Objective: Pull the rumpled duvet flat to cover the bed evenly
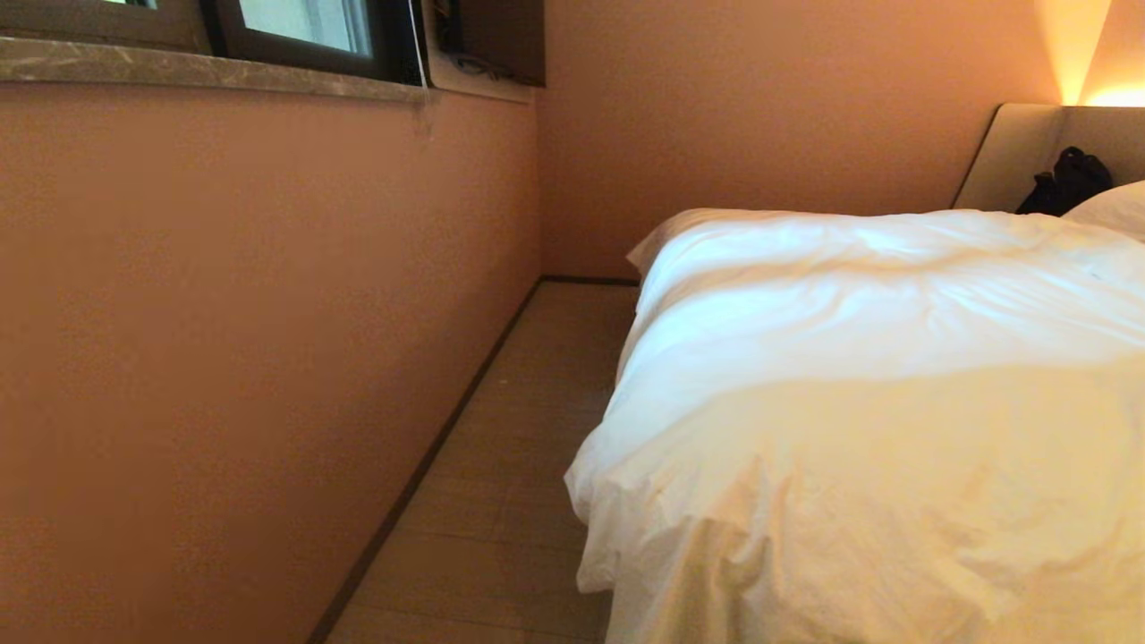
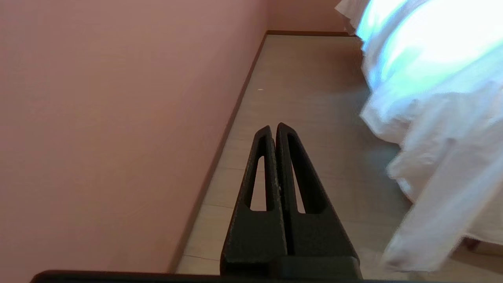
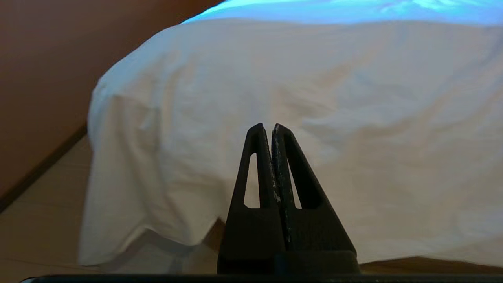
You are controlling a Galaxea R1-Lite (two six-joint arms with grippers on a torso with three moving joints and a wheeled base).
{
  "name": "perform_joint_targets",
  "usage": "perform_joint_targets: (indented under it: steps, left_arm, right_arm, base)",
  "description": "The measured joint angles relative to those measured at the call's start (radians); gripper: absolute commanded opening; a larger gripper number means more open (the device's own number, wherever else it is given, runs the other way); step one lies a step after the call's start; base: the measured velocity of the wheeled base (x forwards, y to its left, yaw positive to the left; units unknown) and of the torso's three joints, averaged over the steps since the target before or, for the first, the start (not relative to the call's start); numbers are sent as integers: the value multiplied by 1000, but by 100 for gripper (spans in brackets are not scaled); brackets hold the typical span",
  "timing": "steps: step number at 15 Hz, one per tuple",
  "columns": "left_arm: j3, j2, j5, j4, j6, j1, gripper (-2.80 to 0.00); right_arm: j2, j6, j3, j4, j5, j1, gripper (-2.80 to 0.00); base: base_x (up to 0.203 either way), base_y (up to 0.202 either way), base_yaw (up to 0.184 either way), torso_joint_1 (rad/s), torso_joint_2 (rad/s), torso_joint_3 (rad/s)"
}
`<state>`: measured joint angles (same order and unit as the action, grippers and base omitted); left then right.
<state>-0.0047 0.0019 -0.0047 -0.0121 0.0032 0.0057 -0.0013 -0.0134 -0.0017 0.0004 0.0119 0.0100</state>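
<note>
1. Two grippers are being shown, neither holding anything: the left gripper (image 2: 274,126) is being held with its jaws pressed together over the floor (image 2: 314,98), and the right gripper (image 3: 267,126) is likewise being held with its jaws pressed together.
2. Ahead of the right jaws, the duvet (image 3: 314,98) is being seen draped over the corner of the bed (image 3: 393,264), its hem hanging near the floor; nothing is being touched.
3. Off to one side of the left jaws, well apart, the same duvet (image 2: 432,78) is spilling down the side of the bed, with the wall (image 2: 118,118) on the other side.
4. From the head view, the duvet (image 1: 850,358) is being seen creased and bunched, with a pillow (image 1: 1114,207) and a dark bag (image 1: 1064,183) by the headboard (image 1: 1011,152).
5. For the step in hand, judged as the approach, the jaws would need to be opened before the hem is reached, and a thick fold near the corner is best pinched so the pull spreads evenly.
6. No containers are being shown.
</note>
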Motion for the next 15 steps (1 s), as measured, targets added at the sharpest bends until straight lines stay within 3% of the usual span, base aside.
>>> perform_joint_targets:
  steps: [2, 10, 15]
  left_arm:
    - [0, 0, 0, 0, 0, -1, -280]
    - [0, 0, 0, 0, 0, 0, -280]
    - [0, 0, -1, 0, -1, 0, -280]
  right_arm:
    - [0, 0, 0, 0, 1, 0, -280]
    - [0, 0, 0, 0, -1, 0, -280]
    - [0, 0, 0, 0, 0, 0, -280]
  base:
    - [0, 125, -1, 4, 3, 0]
    - [-6, 0, 0, 1, 0, 0]
    - [-179, 0, 0, 4, 0, 3]
